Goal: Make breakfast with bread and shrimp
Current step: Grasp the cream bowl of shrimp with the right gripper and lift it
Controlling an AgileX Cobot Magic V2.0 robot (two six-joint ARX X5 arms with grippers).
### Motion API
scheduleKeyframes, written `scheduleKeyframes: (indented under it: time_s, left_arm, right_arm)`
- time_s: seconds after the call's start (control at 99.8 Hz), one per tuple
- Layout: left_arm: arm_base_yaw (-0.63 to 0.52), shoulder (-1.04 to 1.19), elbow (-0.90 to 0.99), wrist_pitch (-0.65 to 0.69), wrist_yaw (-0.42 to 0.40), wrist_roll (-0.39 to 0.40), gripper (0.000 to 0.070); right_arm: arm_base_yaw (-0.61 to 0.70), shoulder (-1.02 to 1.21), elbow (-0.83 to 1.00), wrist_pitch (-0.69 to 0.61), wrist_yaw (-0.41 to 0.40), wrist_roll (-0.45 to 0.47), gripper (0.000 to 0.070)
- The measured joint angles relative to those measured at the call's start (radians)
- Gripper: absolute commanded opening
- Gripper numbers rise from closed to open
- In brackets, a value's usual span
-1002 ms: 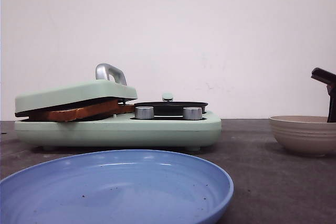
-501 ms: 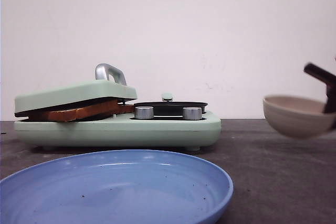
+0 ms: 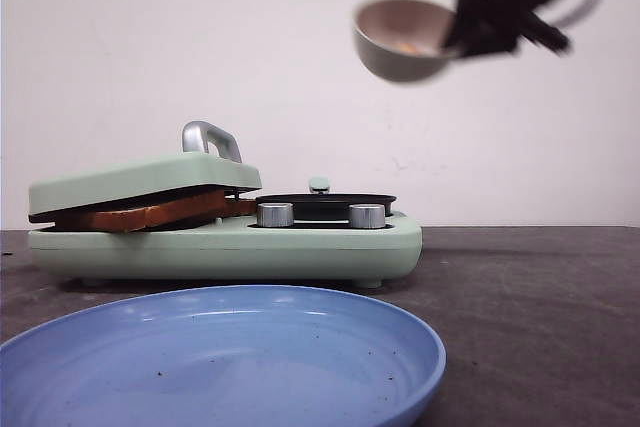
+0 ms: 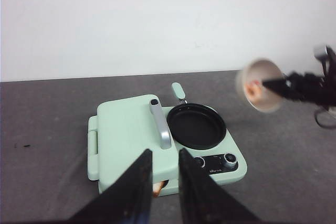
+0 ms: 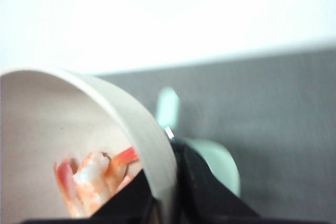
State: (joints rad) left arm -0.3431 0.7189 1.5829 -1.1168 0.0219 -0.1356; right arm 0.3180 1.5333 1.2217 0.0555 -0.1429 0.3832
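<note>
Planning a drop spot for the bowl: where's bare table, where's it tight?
Bare table lies right of the green cooker, past the blue plate. In the left wrist view, bare table also lies left of the cooker. Tight: the narrow strip between cooker and plate. The right gripper holds the bowl in the air, tilted.

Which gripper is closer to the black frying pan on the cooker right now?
Hard to say. The right gripper holds the bowl of shrimp high above the black pan; the left gripper hovers well back from the cooker.
</note>
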Motion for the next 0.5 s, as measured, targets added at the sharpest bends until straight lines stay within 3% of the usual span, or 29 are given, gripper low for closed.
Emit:
scheduleKeyframes:
  time_s: [0.27,0.501]
  left_arm:
    - [0.0,0.0,0.0,-0.001,0.0,0.0,0.0011]
    - [0.0,0.0,0.0,-0.027,0.001,0.0,0.0011]
  right_arm:
    - [0.117,0.147,0.202,-0.024,0.19,-0.214,0.0]
    - [0.18,0.23,0.241,-0.005,0.329,-0.471,0.0]
